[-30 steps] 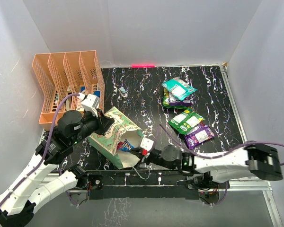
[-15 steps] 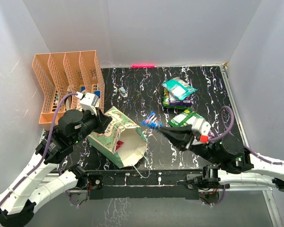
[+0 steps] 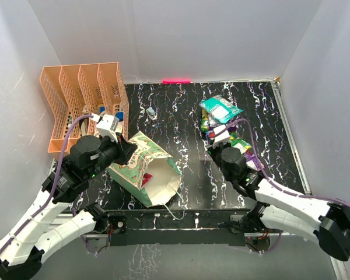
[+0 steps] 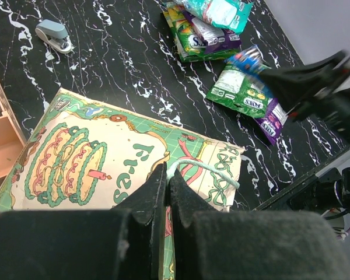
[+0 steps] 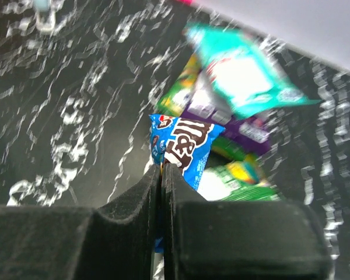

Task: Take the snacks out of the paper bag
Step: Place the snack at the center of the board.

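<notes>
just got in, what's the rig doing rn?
Emptying snacks from a paper bag. The left fingers are shut on the bag's string handle, holding the bag on its side with the mouth open. The right fingers pinch a blue packet above the pile of packets already out on the right. Something red may be left inside the bag.

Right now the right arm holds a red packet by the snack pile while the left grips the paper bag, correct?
No: the packet in the right gripper is blue, not red; the right wrist view shows it. It is by the snack pile, and the left gripper grips the paper bag.
</notes>
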